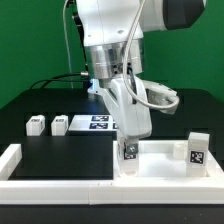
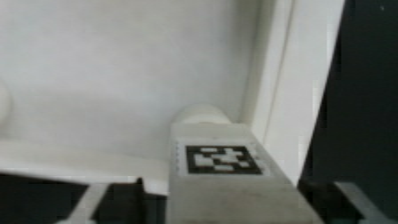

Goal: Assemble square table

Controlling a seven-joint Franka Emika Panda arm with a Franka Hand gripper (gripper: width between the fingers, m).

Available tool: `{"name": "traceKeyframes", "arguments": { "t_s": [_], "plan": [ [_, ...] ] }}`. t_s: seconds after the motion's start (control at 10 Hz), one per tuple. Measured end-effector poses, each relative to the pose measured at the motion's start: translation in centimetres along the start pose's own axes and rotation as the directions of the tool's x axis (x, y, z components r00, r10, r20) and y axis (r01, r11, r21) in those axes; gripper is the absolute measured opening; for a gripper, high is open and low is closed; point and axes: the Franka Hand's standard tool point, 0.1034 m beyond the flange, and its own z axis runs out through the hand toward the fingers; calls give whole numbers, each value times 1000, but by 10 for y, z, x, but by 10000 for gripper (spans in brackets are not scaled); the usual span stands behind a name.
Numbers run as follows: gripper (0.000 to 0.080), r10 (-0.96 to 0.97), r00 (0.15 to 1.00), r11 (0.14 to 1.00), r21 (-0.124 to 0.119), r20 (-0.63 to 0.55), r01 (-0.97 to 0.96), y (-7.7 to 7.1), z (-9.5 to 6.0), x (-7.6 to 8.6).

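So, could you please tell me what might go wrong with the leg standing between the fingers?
1. The leg stands upright on the square tabletop with the fingers open close on either side; a crooked retreat could tip it.
2. Whether it is seated fully cannot be seen, so it may be loose.

White slab (image 1: 160,162) w/ legs (image 1: 196,150) upright at 2 corners; 2 loose legs (image 1: 36,124) apart.

At the exterior view's right the slab (image 1: 160,153) lies inside the border rail (image 1: 60,186), first leg (image 1: 130,152) at its left corner, second leg (image 1: 197,150) at its right; third leg (image 1: 37,125) and fourth leg (image 1: 59,125) sit left of the marker board (image 1: 97,123).
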Motion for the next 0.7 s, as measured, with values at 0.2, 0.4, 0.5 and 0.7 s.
{"name": "traceKeyframes", "arguments": {
  "t_s": [0.2,0.4,0.5,0.7],
  "plan": [
    [605,-193,981,981,-4,-3,193,-1,0,0],
    [647,-346,938,938,-5,-2,346,0,0,0],
    [647,-409,912,912,-7,-4,409,0,0,1],
    [649,-753,657,658,-33,-33,752,-1,-3,9]
  ]
}}
